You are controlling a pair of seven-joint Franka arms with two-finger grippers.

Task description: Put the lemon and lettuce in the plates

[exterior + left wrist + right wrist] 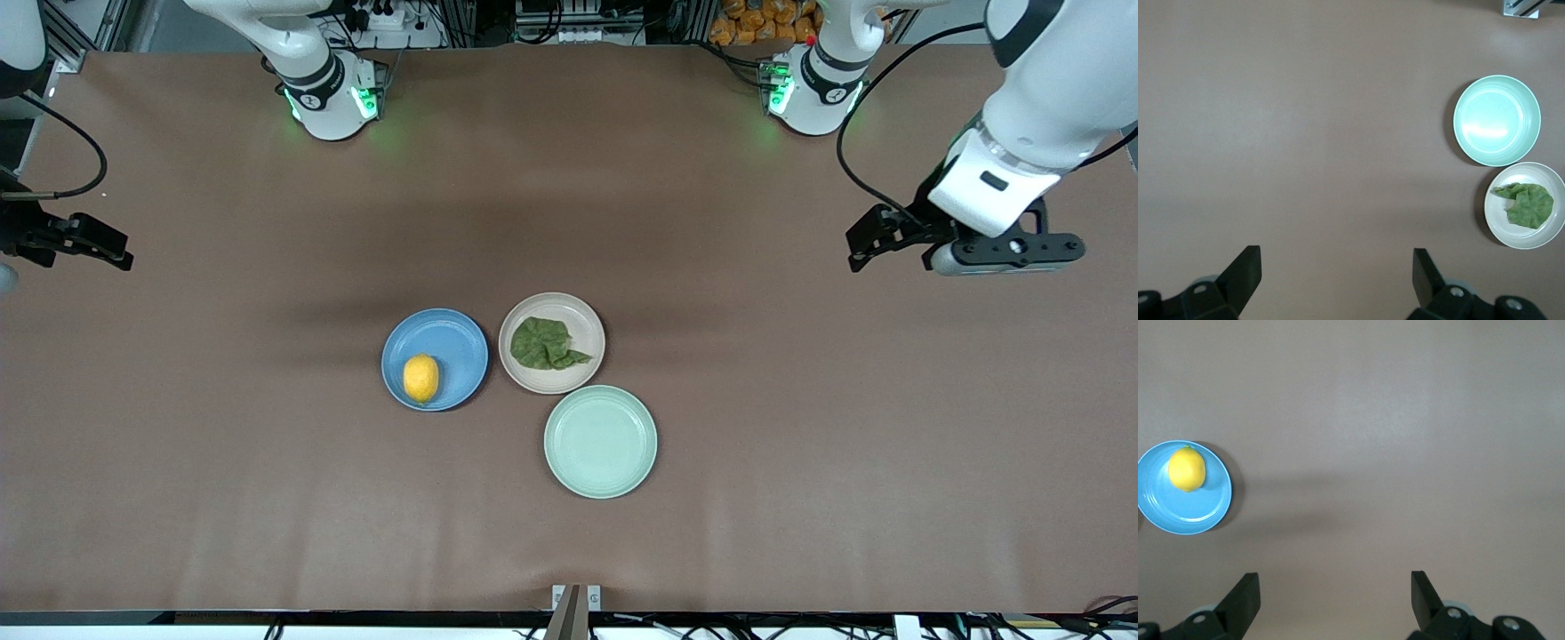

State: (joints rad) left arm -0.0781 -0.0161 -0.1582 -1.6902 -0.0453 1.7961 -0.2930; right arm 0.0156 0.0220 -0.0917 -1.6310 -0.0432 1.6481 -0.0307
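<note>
The yellow lemon [420, 378] lies in the blue plate [453, 342] at the table's middle; both also show in the right wrist view, lemon [1187, 469] in plate [1205, 513]. The dark green lettuce [545, 344] lies in the beige-pink plate [582, 320] beside it, also in the left wrist view, lettuce [1527, 205] in plate [1501, 223]. My left gripper [864, 242] is open and empty, up over bare table at the left arm's end. My right gripper [111, 247] is open and empty over bare table at the right arm's end. Their open fingers show in the wrist views [1245, 267] [1245, 590].
An empty pale mint-green plate [600, 441] sits nearer the front camera than the beige-pink plate, touching its rim; it shows in the left wrist view [1497, 119]. Brown table surface [222, 462] spreads around the three plates.
</note>
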